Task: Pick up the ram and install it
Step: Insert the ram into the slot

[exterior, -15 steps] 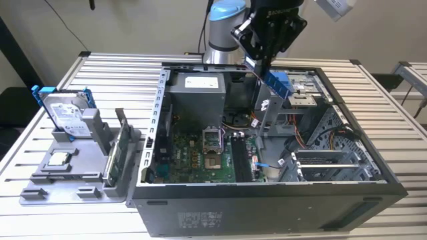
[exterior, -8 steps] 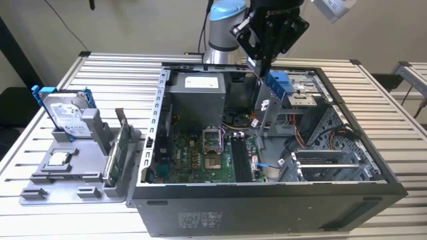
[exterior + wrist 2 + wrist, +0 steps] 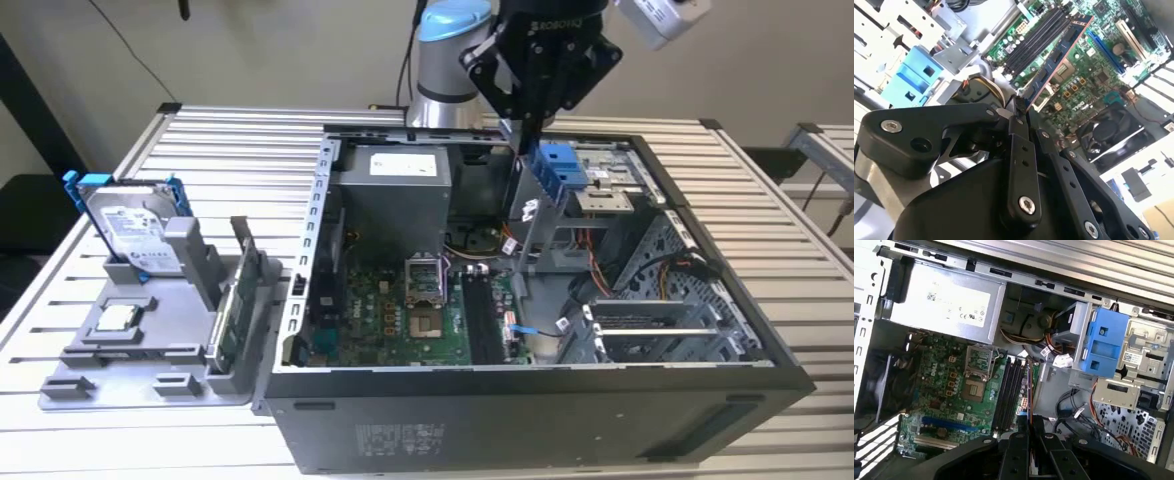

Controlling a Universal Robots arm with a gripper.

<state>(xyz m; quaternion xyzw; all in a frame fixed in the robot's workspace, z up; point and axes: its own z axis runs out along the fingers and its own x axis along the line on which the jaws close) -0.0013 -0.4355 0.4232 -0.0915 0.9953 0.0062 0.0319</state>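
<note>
- Our gripper (image 3: 1019, 107) is pinching the ram (image 3: 1060, 52), apparently near one end, and the stick reaches away from the fingertips toward the board (image 3: 1094, 95).
- In the exterior view the gripper hangs high over the far part of the open case (image 3: 534, 410), just beside the blue bracket (image 3: 558, 165). The ram is well apart from the board.
- The slots (image 3: 1010, 387) lie just to the exterior view's right of the CPU socket (image 3: 975, 387). In the first wrist view the ram's thin edge runs nearly parallel to them and close alongside.
- We judge the step in hand to be lining the ram up over a slot. It is not yet seated.
- To do it well, we'd keep the stick's long edge true to the slot. We cannot tell from here whether the notch matches or whether the slot's end clips are open.
- A grip near one end lets the stick pivot, so any push should be gentle and even.
- Loose cables (image 3: 1064, 360) sit near the bracket, and a straight approach would keep clear of them.
</note>
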